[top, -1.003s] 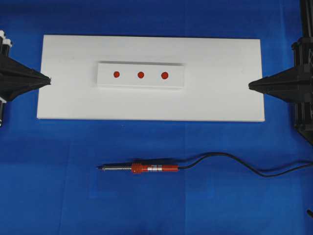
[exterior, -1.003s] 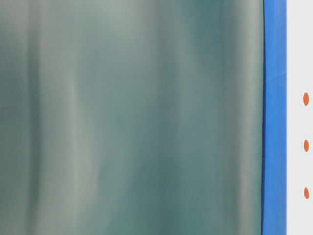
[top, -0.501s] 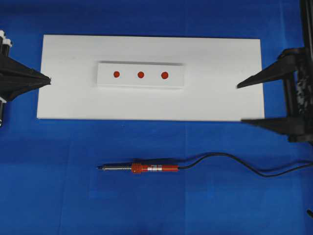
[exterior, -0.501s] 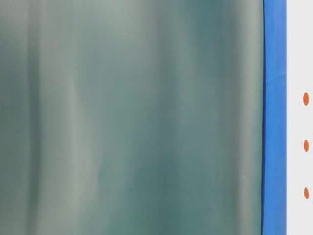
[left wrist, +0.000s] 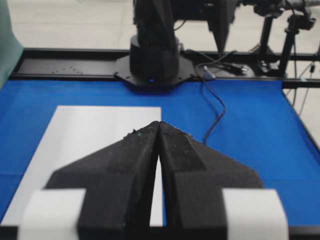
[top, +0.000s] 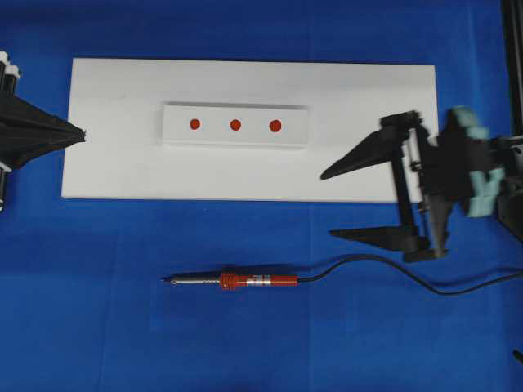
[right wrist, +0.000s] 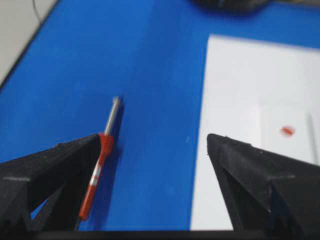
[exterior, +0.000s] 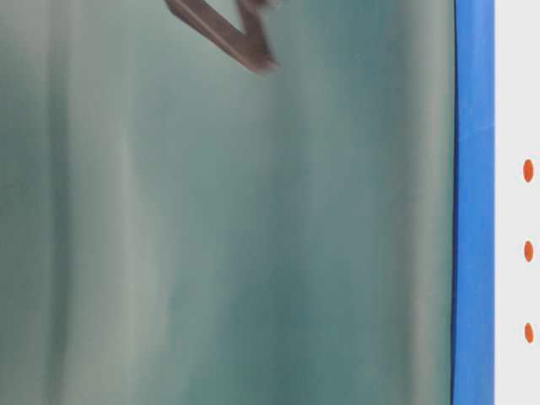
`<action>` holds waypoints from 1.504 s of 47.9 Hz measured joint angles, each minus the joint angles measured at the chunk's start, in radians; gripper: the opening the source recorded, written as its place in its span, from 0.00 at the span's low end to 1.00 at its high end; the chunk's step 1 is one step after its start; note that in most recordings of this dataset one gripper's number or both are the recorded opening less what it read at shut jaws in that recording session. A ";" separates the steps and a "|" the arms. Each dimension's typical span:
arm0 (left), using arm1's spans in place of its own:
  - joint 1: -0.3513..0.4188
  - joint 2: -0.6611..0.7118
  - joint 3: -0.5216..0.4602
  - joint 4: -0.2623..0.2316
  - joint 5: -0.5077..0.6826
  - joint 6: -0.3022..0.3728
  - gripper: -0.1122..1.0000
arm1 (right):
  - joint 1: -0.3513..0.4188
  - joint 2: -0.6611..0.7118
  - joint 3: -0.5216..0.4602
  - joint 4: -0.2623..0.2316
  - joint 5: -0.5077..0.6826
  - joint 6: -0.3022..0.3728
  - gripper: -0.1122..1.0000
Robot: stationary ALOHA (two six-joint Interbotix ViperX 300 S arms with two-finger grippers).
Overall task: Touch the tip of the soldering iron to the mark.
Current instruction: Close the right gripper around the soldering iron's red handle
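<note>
The soldering iron (top: 235, 280) lies flat on the blue cloth in front of the white board, tip pointing left, black cord (top: 392, 271) trailing right. It also shows in the right wrist view as the soldering iron (right wrist: 97, 163), by the left finger. Three red marks sit in a row on a raised white strip: the left mark (top: 194, 124), the middle mark (top: 235, 125), the right mark (top: 275, 126). My right gripper (top: 327, 204) is open and empty, over the board's right front corner, right of the iron. My left gripper (top: 82, 135) is shut at the board's left edge, holding nothing.
The white board (top: 359, 98) lies across the blue cloth (top: 98, 327). The other arm's black base (left wrist: 152, 60) and cables stand at the table's far end in the left wrist view. A blurred dark finger (exterior: 224, 34) crosses the top of the table-level view.
My right gripper opened wide and moved left and forward, from the board's right edge towards the iron. The left gripper and the iron stayed still.
</note>
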 measured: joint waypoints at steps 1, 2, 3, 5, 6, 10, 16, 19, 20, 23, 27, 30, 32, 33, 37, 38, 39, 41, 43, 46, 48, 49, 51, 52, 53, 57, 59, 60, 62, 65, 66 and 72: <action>0.000 0.000 0.000 -0.002 0.002 -0.002 0.10 | 0.002 0.014 -0.009 0.002 0.006 0.005 0.91; 0.000 0.000 0.000 -0.002 0.000 0.000 0.10 | 0.003 0.031 -0.018 0.002 0.014 0.009 0.91; 0.000 0.000 0.002 -0.002 0.000 -0.002 0.10 | 0.006 0.048 -0.029 0.000 0.021 0.015 0.91; 0.000 0.000 0.003 0.000 0.000 -0.002 0.10 | 0.012 0.080 -0.052 0.002 0.038 0.031 0.91; 0.000 0.000 0.003 -0.002 0.002 0.000 0.10 | 0.017 0.098 -0.063 0.000 0.048 0.038 0.91; 0.000 -0.002 0.003 0.000 0.000 0.000 0.10 | 0.031 0.158 -0.103 0.002 0.084 0.054 0.91; 0.000 -0.003 0.005 0.000 0.000 -0.002 0.10 | 0.055 0.258 -0.184 0.002 0.155 0.078 0.91; 0.000 -0.002 0.005 0.000 0.002 -0.002 0.10 | 0.063 0.305 -0.216 0.002 0.183 0.092 0.91; 0.000 -0.003 0.006 -0.002 0.000 0.000 0.10 | 0.066 0.316 -0.225 0.002 0.190 0.095 0.91; 0.000 -0.002 0.008 0.000 0.000 0.000 0.10 | 0.071 0.360 -0.253 0.003 0.207 0.107 0.91; 0.000 -0.003 0.008 0.000 0.000 0.000 0.10 | 0.077 0.425 -0.288 0.003 0.219 0.124 0.91; 0.000 -0.003 0.008 0.000 0.002 0.000 0.10 | 0.083 0.471 -0.311 0.002 0.221 0.140 0.91; 0.000 -0.003 0.009 -0.002 0.002 0.000 0.10 | 0.084 0.505 -0.325 0.003 0.222 0.156 0.91; 0.000 -0.002 0.011 0.000 0.000 -0.002 0.10 | 0.084 0.522 -0.333 0.003 0.222 0.164 0.91; 0.000 -0.002 0.011 -0.002 0.002 0.000 0.10 | 0.086 0.584 -0.351 0.003 0.222 0.193 0.91; 0.000 -0.003 0.011 0.000 0.000 0.000 0.10 | 0.086 0.598 -0.356 0.003 0.224 0.199 0.91; 0.000 -0.003 0.012 -0.002 0.002 -0.002 0.10 | 0.086 0.612 -0.360 0.003 0.224 0.204 0.91; 0.000 -0.003 0.014 0.000 0.002 0.000 0.10 | 0.086 0.634 -0.368 0.002 0.222 0.213 0.91; 0.000 -0.003 0.014 -0.002 0.000 0.000 0.10 | 0.087 0.652 -0.374 0.002 0.222 0.216 0.91; 0.000 -0.003 0.014 -0.002 0.000 0.000 0.10 | 0.092 0.670 -0.380 0.003 0.221 0.219 0.91; 0.000 -0.003 0.015 -0.002 0.000 0.000 0.10 | 0.095 0.683 -0.385 0.003 0.218 0.219 0.91; 0.000 -0.003 0.015 0.000 0.000 -0.002 0.10 | 0.098 0.689 -0.387 0.003 0.215 0.221 0.91; 0.000 -0.003 0.017 -0.002 0.000 0.000 0.10 | 0.103 0.703 -0.391 0.003 0.210 0.225 0.91; 0.000 -0.003 0.017 -0.002 0.002 0.000 0.10 | 0.104 0.709 -0.394 0.003 0.207 0.227 0.91; 0.000 -0.002 0.017 0.000 0.000 0.000 0.10 | 0.106 0.715 -0.396 0.003 0.204 0.229 0.91; 0.000 -0.003 0.018 -0.002 0.002 0.000 0.10 | 0.110 0.736 -0.405 0.003 0.198 0.242 0.91; 0.000 -0.003 0.018 0.000 0.002 0.000 0.10 | 0.110 0.746 -0.407 0.003 0.195 0.245 0.91; 0.000 -0.003 0.018 -0.002 0.000 0.000 0.10 | 0.112 0.750 -0.407 0.003 0.193 0.247 0.91; -0.002 -0.003 0.018 0.000 0.000 0.000 0.10 | 0.110 0.758 -0.407 0.003 0.189 0.247 0.91; 0.000 -0.003 0.018 -0.002 0.000 0.000 0.10 | 0.110 0.764 -0.407 0.003 0.175 0.247 0.90; 0.000 -0.003 0.018 0.000 0.000 0.000 0.10 | 0.109 0.767 -0.408 0.003 0.170 0.247 0.90; 0.000 -0.003 0.018 0.000 0.002 0.000 0.10 | 0.110 0.776 -0.408 0.003 0.132 0.249 0.87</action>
